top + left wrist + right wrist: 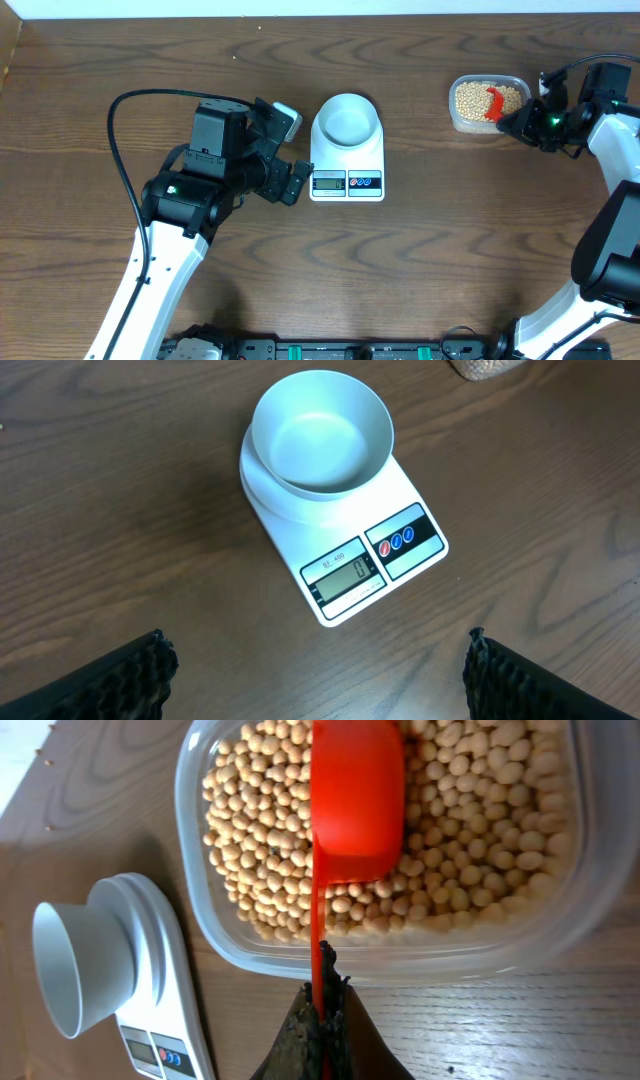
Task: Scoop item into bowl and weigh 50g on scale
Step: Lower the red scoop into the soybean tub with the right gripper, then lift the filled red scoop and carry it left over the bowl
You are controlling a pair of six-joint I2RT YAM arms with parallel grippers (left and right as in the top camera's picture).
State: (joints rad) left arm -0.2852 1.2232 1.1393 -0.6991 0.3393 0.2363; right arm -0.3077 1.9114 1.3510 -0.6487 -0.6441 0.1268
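The pale bowl (347, 120) stands empty on the white scale (347, 183); it shows again as the bowl (321, 432) on the scale (345, 575) in the left wrist view, and as the bowl (72, 966) on the scale (165, 980) in the right wrist view. Tan beans (473, 99) fill a clear tub (488, 80) at the far right. My right gripper (323, 982) is shut on the handle of a red scoop (355, 795), whose cup lies over the beans (470, 830). My left gripper (318, 675) is open, just left of the scale, holding nothing.
The clear tub (250, 960) sits close to the table's far edge. A black cable (118, 130) loops behind the left arm. Bare wood lies between scale and tub.
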